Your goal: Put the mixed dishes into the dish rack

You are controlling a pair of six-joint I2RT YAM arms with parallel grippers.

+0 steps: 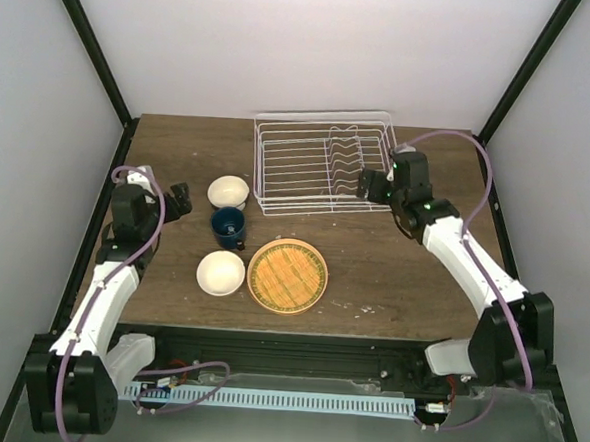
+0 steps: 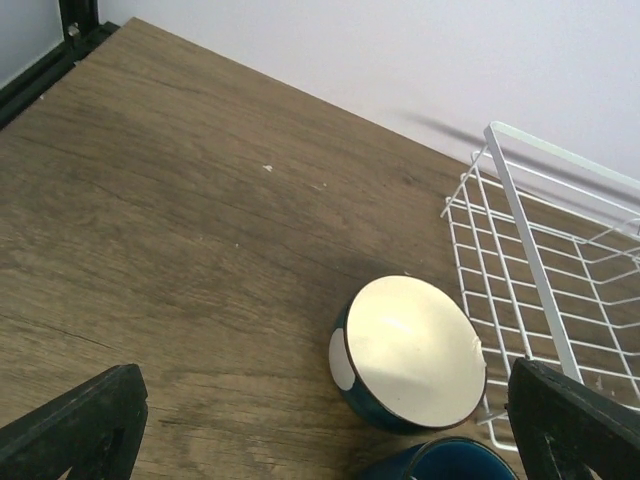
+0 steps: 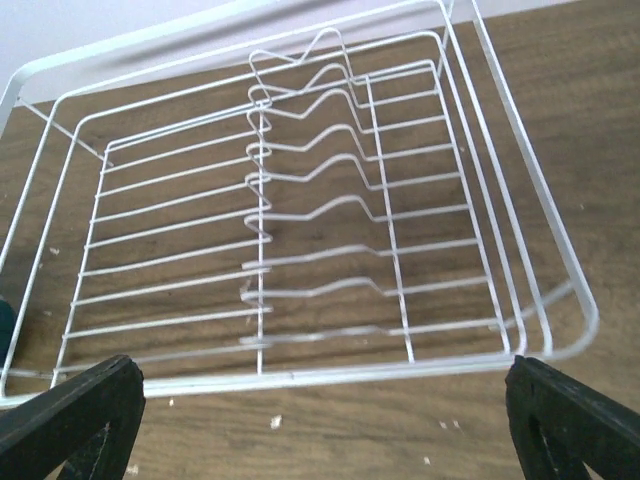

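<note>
The white wire dish rack (image 1: 261, 169) stands at the back centre with nothing in it. To its left a cream bowl (image 1: 229, 192), a dark blue cup (image 1: 229, 226) and a second cream bowl (image 1: 221, 273) sit in a line. The orange woven-pattern plate (image 1: 288, 275) lies flat beside them. My left gripper (image 1: 179, 202) is open and empty, left of the far bowl (image 2: 415, 350), which is dark blue outside. The cup rim (image 2: 450, 462) and the rack (image 2: 531, 250) show there too. My right gripper (image 1: 369, 184) is open and empty at the rack's right front corner, facing the rack (image 3: 300, 378).
The dark wooden table (image 1: 392, 277) is enclosed by white walls on three sides, with black frame posts (image 1: 90, 48) at the back corners. Small white crumbs (image 3: 274, 422) lie on the wood in front of the rack.
</note>
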